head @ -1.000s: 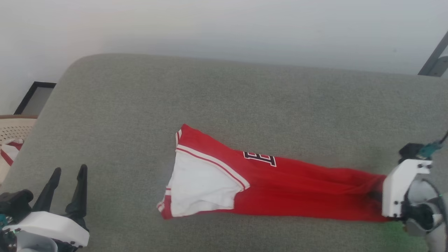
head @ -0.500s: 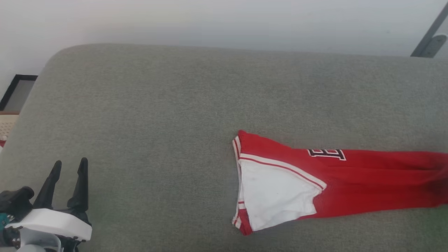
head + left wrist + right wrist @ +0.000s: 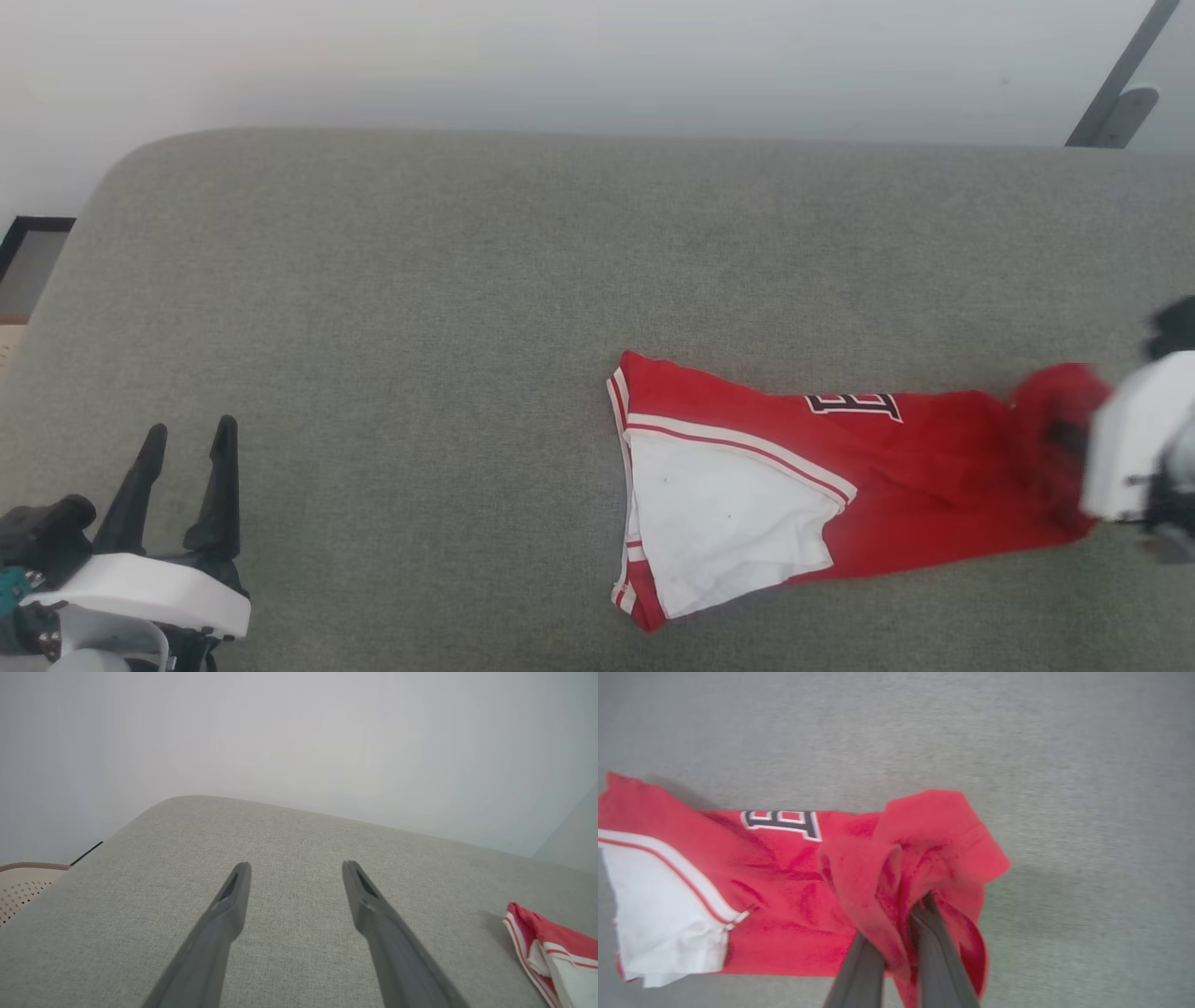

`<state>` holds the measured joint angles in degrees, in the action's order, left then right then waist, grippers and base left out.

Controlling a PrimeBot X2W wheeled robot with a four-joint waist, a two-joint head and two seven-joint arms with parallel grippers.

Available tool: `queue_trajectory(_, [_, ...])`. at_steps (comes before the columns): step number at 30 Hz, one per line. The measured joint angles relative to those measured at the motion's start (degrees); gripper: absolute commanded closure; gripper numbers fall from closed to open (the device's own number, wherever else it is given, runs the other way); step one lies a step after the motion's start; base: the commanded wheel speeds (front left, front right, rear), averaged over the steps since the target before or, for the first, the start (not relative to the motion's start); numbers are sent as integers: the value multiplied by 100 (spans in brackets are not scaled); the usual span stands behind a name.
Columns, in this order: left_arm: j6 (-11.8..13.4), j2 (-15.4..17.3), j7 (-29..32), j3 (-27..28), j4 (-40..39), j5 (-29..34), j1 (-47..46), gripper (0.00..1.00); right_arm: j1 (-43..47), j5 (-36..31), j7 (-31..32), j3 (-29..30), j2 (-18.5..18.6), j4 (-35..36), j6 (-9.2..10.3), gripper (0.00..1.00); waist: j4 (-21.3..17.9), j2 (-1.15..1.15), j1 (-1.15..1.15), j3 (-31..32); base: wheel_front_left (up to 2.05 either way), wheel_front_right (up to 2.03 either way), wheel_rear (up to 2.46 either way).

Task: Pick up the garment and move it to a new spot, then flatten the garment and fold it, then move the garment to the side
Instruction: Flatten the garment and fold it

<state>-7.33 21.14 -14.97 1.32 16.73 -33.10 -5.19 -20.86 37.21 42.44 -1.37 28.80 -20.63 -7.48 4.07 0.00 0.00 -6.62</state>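
Cloth bunches around the right gripper [image 3: 899, 938], whose jaws pinch one end of the garment [image 3: 840, 476], probably to fold it over. The rest trails flat on the grey cushion [image 3: 373, 280]. The left gripper [image 3: 294, 865] hovers well apart, jaws spread.

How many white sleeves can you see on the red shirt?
1. The white sleeve lies at the end of the garment farthest from the right gripper, which is shut on the red end. Another sleeve may be hidden underneath.

Left jaws wide, right jaws tight.
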Motion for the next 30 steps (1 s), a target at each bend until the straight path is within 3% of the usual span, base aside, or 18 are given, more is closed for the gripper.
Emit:
queue_trajectory(6, [-1,3,0,-91,-16,5,43,0,321,159,361,-422,-412,1157,0,100,51,0,0,87,0,0,0])
queue_trajectory(11, [-1,24,0,-248,-8,-75,40,0,332,100,404,-918,-906,1455,0,100,204,0,0,133,0,0,0])
queue_trajectory(19, [-1,25,0,-537,90,-166,-82,0,82,-135,121,-1792,-1505,878,0,100,605,0,0,240,0,0,0])
queue_trajectory(25, [-1,2,0,-673,157,-186,-144,0,-153,-405,-296,-2033,-1740,145,0,100,817,0,0,308,0,0,0])
queue_trajectory(26, [-1,0,0,-687,168,-187,-146,0,-200,-465,-374,-2057,-1762,35,0,88,835,0,0,320,0,0,0])
queue_trajectory(28, [-1,2,0,-690,198,-204,-146,0,-291,-605,-495,-2091,-1775,-171,0,51,852,0,0,346,0,0,0])
queue_trajectory(29, [-1,7,0,-690,205,-209,-146,0,-316,-655,-546,-2086,-1788,-261,0,0,852,0,0,359,0,0,0])
queue_trajectory(30, [-1,11,-1,-686,209,-222,-146,0,-335,-657,-561,-2074,-1815,-354,0,0,848,0,0,372,0,0,0])
